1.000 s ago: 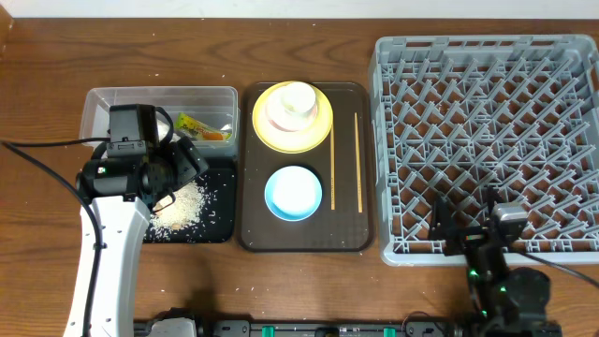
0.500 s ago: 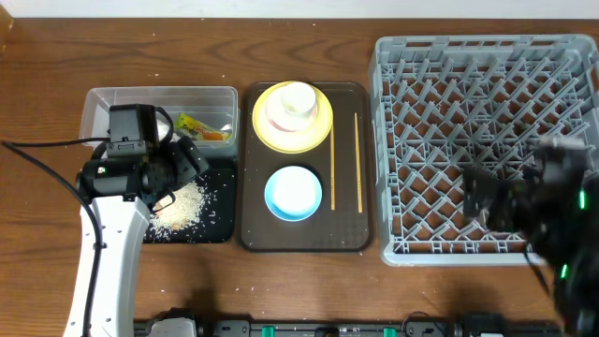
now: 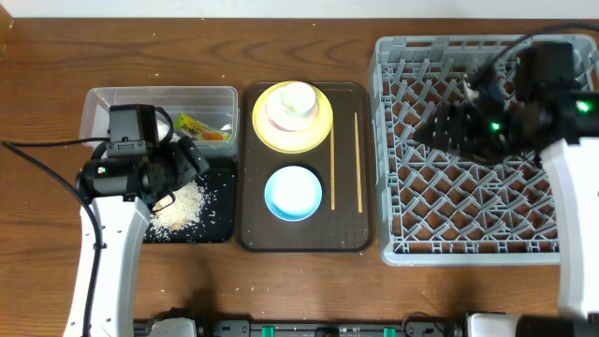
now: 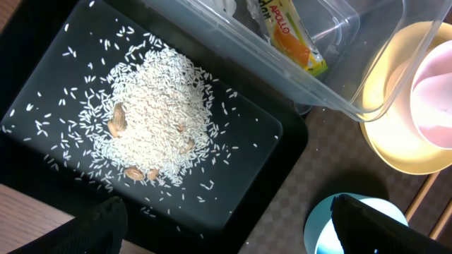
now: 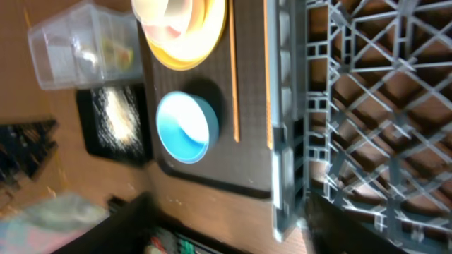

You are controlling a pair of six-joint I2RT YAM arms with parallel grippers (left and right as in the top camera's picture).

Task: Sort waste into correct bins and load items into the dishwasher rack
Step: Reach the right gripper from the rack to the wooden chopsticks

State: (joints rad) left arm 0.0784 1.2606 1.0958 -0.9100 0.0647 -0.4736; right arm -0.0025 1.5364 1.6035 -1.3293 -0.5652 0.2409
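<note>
On the desk [image 3: 187, 56] the tub [image 3: 94, 103] stands at the left with the wrapper [image 3: 201, 126] in it, and just in front of it lies the shallow tray [image 3: 221, 220], which carries the rice scraps [image 3: 182, 206]; the serving tray [image 3: 253, 234] is in the middle and the rack [image 3: 402, 248] at the right. On the serving tray the plate [image 3: 265, 131] lies at the far end with a bowl [image 3: 281, 117] on it, a second bowl [image 3: 293, 194] lies nearer the front, and the two chopsticks [image 3: 332, 168] lie lengthwise to the right of both, side by side but apart
</note>
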